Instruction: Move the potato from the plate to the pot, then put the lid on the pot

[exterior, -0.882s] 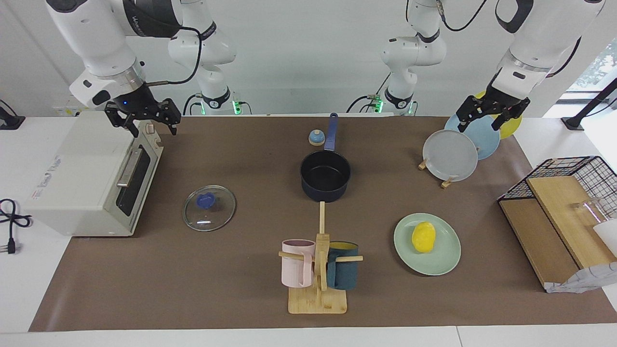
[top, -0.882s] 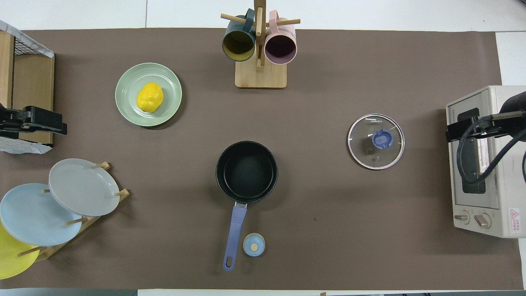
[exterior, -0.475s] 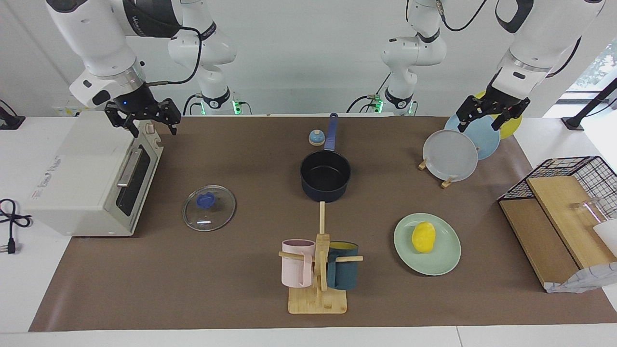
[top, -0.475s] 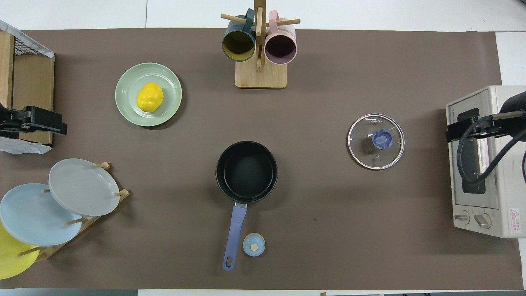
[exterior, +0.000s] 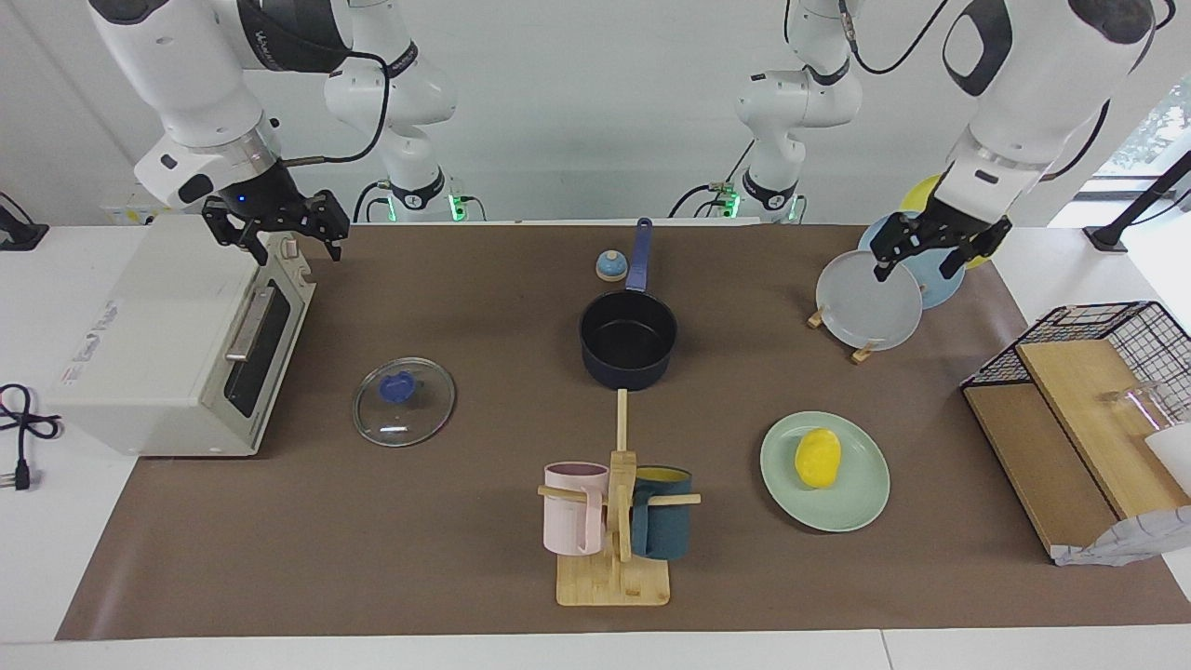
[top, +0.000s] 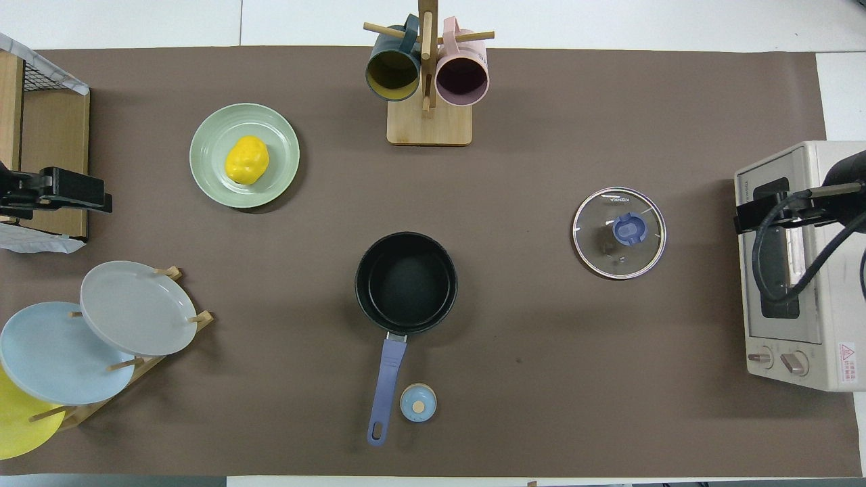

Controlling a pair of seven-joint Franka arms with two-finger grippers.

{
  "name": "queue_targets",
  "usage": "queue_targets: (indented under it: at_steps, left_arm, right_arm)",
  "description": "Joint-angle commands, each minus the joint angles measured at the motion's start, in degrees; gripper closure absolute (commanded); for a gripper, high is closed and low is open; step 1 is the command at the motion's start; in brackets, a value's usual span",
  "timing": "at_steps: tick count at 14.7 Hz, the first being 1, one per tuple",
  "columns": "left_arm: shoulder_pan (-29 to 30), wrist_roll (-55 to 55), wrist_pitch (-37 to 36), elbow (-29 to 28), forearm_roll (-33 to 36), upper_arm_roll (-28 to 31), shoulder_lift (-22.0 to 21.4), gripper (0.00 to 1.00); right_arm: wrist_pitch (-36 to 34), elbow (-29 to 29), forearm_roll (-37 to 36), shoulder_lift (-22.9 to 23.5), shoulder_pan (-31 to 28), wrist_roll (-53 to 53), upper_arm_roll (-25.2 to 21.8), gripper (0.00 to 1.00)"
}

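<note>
The yellow potato (exterior: 817,457) lies on the pale mint-green plate (exterior: 861,493); they also show in the overhead view, potato (top: 246,159) and plate (top: 281,142). The dark navy pot (exterior: 628,341) stands open and empty mid-table, its blue handle toward the robots; it shows from above too (top: 406,282). The glass lid (exterior: 404,401) with its blue knob lies flat on the mat toward the right arm's end (top: 619,233). My left gripper (exterior: 930,261) hangs open and empty in the air by the upright plates (top: 67,193). My right gripper (exterior: 279,244) waits open over the toaster oven (top: 778,215).
A rack of grey, light blue and yellow upright plates (exterior: 870,300) stands near the left arm. A toaster oven (exterior: 177,344) stands at the right arm's end. A mug tree (exterior: 617,521) holds a pink and a teal mug. A small bell (exterior: 610,266) sits beside the pot's handle. A wire basket with wooden boards (exterior: 1079,409) is nearby.
My left gripper has moved a little down and toward the table's middle, now in front of the grey and blue upright plates. The right arm has not moved.
</note>
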Motion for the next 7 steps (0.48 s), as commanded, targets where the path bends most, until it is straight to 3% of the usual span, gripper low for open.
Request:
queue_targets:
  at_steps: [1,4,7]
  left_arm:
    - [-2.52,-0.10,3.52,12.55,-0.70,0.31,17.61,0.00]
    - [-2.69,-0.01,11.88,12.48,-0.44,0.40,25.01,0.00]
    - [-3.31,-0.01,18.56,11.87,0.00,0.40,28.54,0.00]
  right_arm:
    - [-0.18,-1.01,0.84,-0.98,-0.25,0.83,0.15,0.00]
    - [1.21,-1.19,1.01,-0.98,-0.42,0.66,0.15,0.00]
    - [9.46,-4.25,1.63,-0.89,-0.25,-0.04,0.15,0.00]
